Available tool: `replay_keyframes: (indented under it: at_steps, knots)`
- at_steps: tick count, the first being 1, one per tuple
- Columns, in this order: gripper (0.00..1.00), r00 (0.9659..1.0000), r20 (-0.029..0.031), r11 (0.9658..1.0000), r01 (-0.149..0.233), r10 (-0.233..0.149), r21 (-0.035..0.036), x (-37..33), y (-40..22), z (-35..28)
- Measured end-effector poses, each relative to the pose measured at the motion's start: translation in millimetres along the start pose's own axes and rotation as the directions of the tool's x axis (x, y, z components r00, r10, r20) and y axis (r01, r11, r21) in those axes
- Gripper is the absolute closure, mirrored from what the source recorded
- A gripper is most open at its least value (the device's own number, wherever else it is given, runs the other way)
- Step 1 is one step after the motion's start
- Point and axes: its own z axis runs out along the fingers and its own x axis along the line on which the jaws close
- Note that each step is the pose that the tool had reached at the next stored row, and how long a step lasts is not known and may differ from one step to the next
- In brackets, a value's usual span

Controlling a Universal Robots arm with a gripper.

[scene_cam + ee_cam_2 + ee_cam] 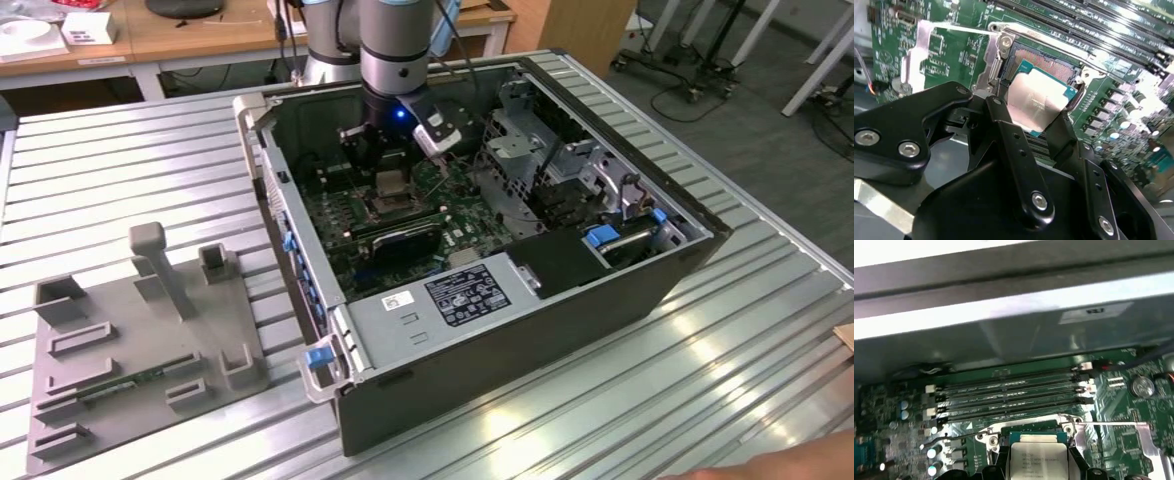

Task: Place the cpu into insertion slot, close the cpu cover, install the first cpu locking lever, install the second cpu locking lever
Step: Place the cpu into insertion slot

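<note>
The cpu (1040,100) sits over the insertion slot (1046,59)
Black fingers (1004,130) of the gripper (1031,112) are clamped on the chip's two opposite edges, above the green motherboard (960,54) inside the open computer case (534,345).

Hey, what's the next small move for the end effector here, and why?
Probably ease straight down: the end effector grips the cpu just over the insertion slot, whose cpu cover stands open, so the chip looks not yet seated.
</note>
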Motion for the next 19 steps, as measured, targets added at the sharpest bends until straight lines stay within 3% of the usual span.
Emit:
replay_keyframes:
  at_steps: [5, 10, 13, 16, 19]
  knots:
    - [0.46, 0.996, 0.0106, 0.9961, -0.089, 0.088, 0.0043, 0.0, -0.1, 0.9]
    - [0.46, 0.9846, 0.0213, 0.9848, -0.174, 0.174, 0.007, 0.1, -0.2, 1.5]
    - [0.46, 0.974, 0.0279, 0.9742, -0.225, 0.225, 0.0086, 0.1, -0.2, 1.6]
    - [0.46, 0.9599, 0.0348, 0.9603, -0.279, 0.278, 0.0097, 0.1, -0.2, 1.8]
    - [0.46, 0.9434, 0.0417, 0.944, -0.33, 0.329, 0.0105, 0.1, -0.3, 2.1]
